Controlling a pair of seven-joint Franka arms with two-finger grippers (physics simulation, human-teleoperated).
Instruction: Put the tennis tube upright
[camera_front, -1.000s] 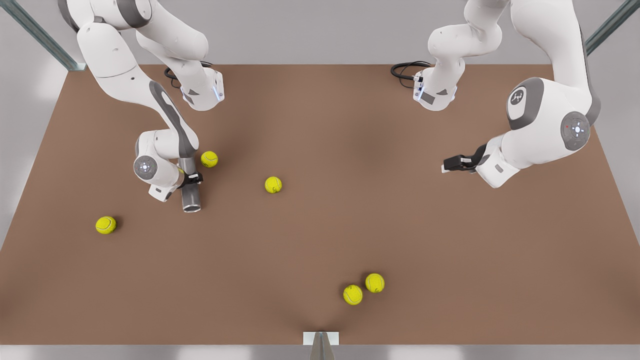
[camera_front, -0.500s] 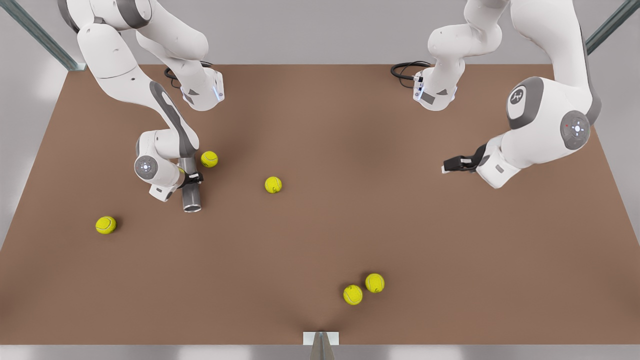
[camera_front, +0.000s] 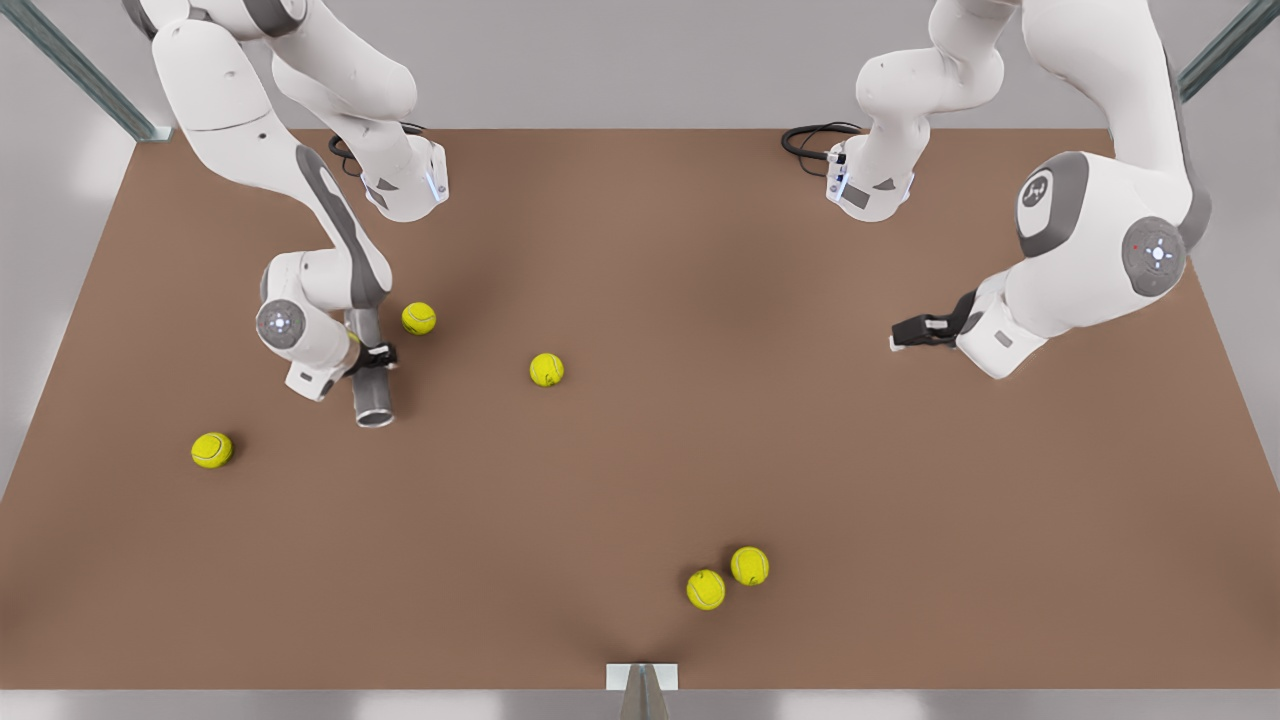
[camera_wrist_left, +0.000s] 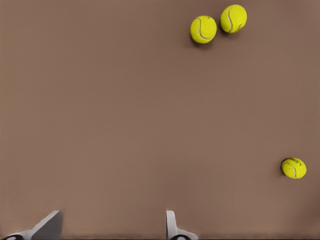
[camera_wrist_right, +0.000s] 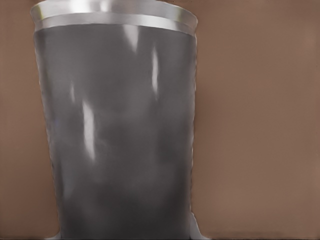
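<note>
A broad brown table (camera_front: 700, 450) carries two white Franka arms and five scattered tennis balls. On the front view's left, the right gripper (camera_front: 378, 356) pinches the tennis tube (camera_front: 368, 385) across its body, jaws closed on the grey wall; the tube sits near the table's left-rear quarter, its open rim towards the front edge and apparently tilted, though I cannot tell whether the far end touches the surface. On the front view's right, the left gripper (camera_front: 897, 336) waits over bare table, jaws spread. The risk, as I judge it — a smooth cylinder held by two narrow fingers could swivel or slip during the swing to vertical, or nudge the nearest ball (camera_front: 419, 318) just beside it. The tube (camera_wrist_right: 117, 130) looks slim, dark grey and glossy, with a paler band at its rim.
</note>
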